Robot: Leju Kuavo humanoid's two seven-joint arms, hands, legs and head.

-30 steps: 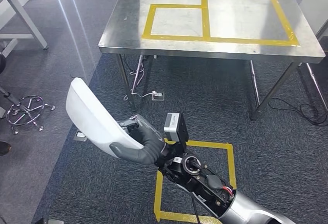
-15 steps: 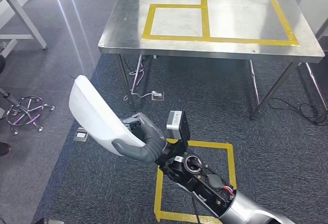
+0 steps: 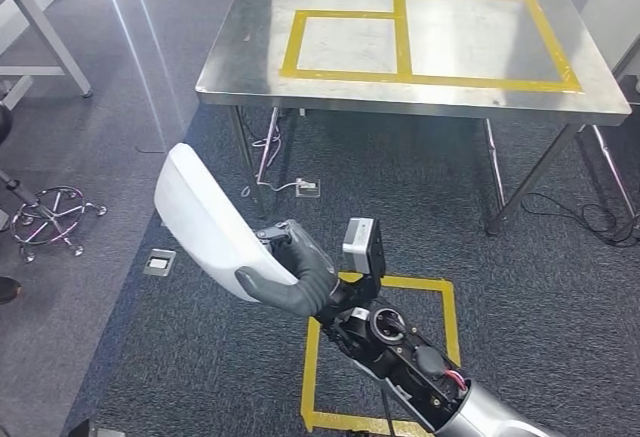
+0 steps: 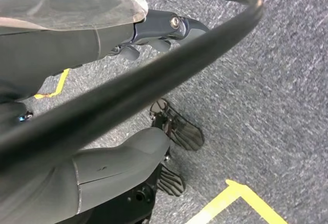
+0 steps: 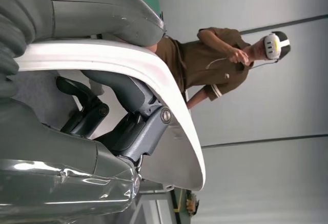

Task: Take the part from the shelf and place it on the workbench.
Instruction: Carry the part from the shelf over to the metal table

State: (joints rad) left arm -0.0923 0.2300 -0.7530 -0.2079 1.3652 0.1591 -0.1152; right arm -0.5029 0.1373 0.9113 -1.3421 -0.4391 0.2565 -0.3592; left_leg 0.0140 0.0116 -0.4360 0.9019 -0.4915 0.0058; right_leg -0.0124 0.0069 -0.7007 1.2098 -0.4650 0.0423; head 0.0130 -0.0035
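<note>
Part (image 3: 202,219): smooth white curved shell, rounded tip, thin edge. Right hand (image 3: 290,275) fingers (image 5: 116,88) clamped around its near end, above carpet, short of table (image 3: 234,62).

Left hand (image 4: 77,44) over grey carpet (image 4: 278,106), black cable (image 4: 162,75), yellow tape (image 4: 240,198)

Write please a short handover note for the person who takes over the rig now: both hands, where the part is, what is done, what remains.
Right hand: grips the white curved plastic shell part, thumb on one side and fingers on the other, held in the air above the grey carpet.
Left hand: hangs low over the carpet and holds nothing.
Steel workbench with yellow tape rectangles: ahead of the robot, nothing set inside the taped areas.
Done: part is in hand.
Left: approach the workbench, set the part down, let go.
</note>
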